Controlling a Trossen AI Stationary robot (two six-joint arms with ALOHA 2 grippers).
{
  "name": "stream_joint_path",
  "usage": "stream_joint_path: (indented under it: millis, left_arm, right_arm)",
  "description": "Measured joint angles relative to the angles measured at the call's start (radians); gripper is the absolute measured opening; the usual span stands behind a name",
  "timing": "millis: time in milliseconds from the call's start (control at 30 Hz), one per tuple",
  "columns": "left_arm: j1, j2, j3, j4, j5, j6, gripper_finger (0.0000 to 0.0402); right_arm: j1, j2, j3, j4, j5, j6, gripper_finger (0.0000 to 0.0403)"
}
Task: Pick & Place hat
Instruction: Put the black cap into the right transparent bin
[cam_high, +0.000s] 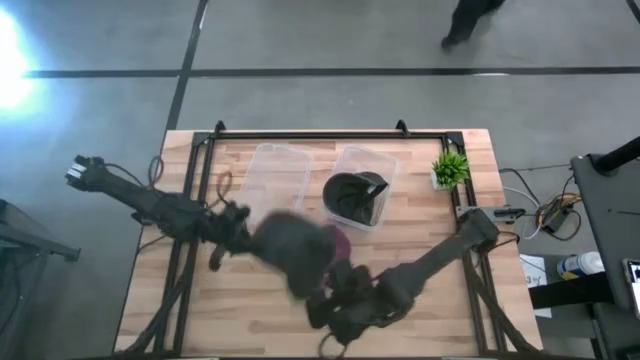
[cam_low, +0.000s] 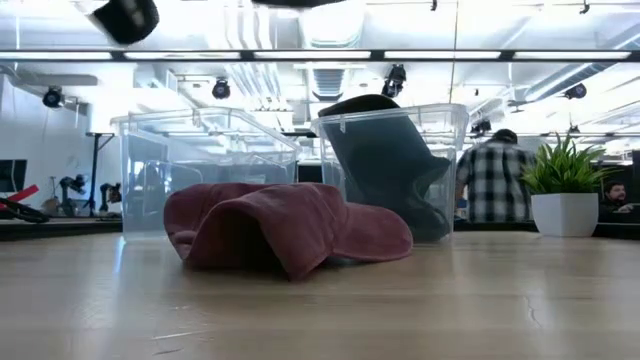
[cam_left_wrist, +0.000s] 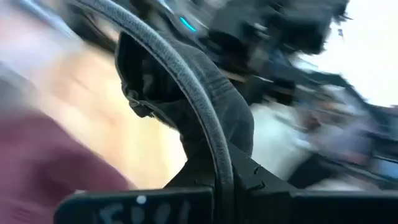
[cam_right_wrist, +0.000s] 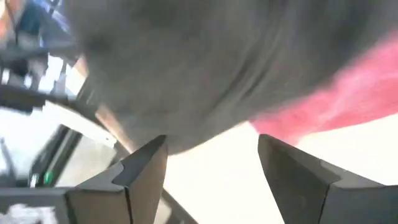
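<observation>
A dark grey hat (cam_high: 292, 248) hangs blurred above the table's middle, held by my left gripper (cam_high: 243, 227), which is shut on it. In the left wrist view the grey hat (cam_left_wrist: 214, 106) shows its piped edge and its strap. A maroon hat (cam_high: 338, 241) lies flat on the table, partly under the grey one; the low view shows the maroon hat (cam_low: 290, 230) alone. My right gripper (cam_high: 322, 305) hovers open near the table's near edge. In its own view the right gripper (cam_right_wrist: 211, 155) faces both hats and touches neither. My left gripper (cam_left_wrist: 224, 183) pinches the grey hat by its piped rim (cam_left_wrist: 219, 152). The rim runs out from between the fingers. It comes from the table's left side. The hat is lifted clear of the table and hangs beyond the fingers.
Two clear bins stand toward the far edge: the left bin (cam_high: 277, 172) holds nothing that shows, and the right bin (cam_high: 372, 160) holds a black hat (cam_high: 355, 195). A potted plant (cam_high: 450, 168) sits at the far right. Bare wood lies along the near edge (cam_high: 440, 320).
</observation>
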Motion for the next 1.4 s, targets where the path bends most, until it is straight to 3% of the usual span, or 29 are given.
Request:
stream_joint_path:
  millis: [100, 167, 433, 700, 900, 1100, 1267, 1400]
  left_arm:
    - [0.018, 0.024, 0.130, -0.106, -0.230, 0.165, 0.0006]
    - [0.047, 0.066, 0.209, -0.135, -0.319, 0.275, 0.0006]
    - [0.288, 0.348, 0.469, -0.183, -0.334, 0.460, 0.0006]
    - [0.508, 0.664, 0.794, -0.189, -0.493, 0.787, 0.0006]
    - [0.550, 0.914, 1.016, -0.469, -0.271, 0.762, 0.0006]
    - [0.534, 1.140, 1.191, -0.785, -0.205, 0.807, 0.0006]
    - [0.515, 1.250, 1.353, -0.986, -0.044, 0.806, 0.0006]
    - [0.514, 1.311, 1.430, -1.071, -0.016, 0.796, 0.0014]
  right_arm:
    - [0.016, -0.041, 0.002, -0.101, 0.063, 0.065, 0.0247]
    - [0.020, -0.048, 0.002, -0.139, 0.057, 0.085, 0.0247]
    - [0.031, -0.046, 0.001, -0.204, 0.011, 0.056, 0.0247]
    - [0.115, -0.046, 0.001, -0.408, -0.032, 0.116, 0.0247]
    - [0.172, -0.046, 0.001, -0.502, -0.072, 0.171, 0.0247]
    - [0.211, -0.054, 0.001, -0.519, -0.089, 0.188, 0.0247]
    - [0.225, -0.074, 0.001, -0.524, -0.090, 0.194, 0.0247]
    - [0.224, -0.086, 0.001, -0.531, -0.081, 0.195, 0.0247]
